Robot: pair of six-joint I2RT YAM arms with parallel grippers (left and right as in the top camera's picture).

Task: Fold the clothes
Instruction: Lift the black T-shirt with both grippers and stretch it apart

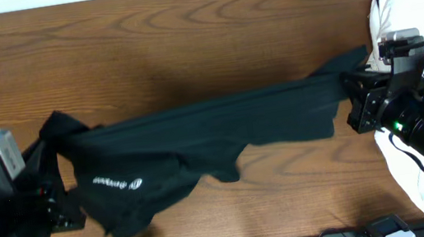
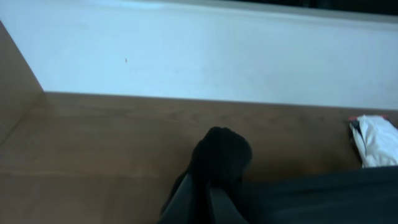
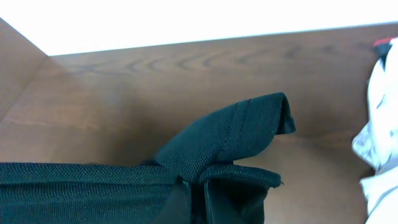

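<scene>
Across the desk (image 1: 184,39), left pincer (image 2: 208,196) and right pincer (image 3: 202,196) each gripped the black T-shirt (image 1: 213,126) taut; further pull risked fabric slipping free

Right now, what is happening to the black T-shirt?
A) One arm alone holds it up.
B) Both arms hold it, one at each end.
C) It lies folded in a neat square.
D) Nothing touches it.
B: the black T-shirt is drawn out lengthwise, the left gripper shut on one end and the right gripper shut on the other.
</scene>
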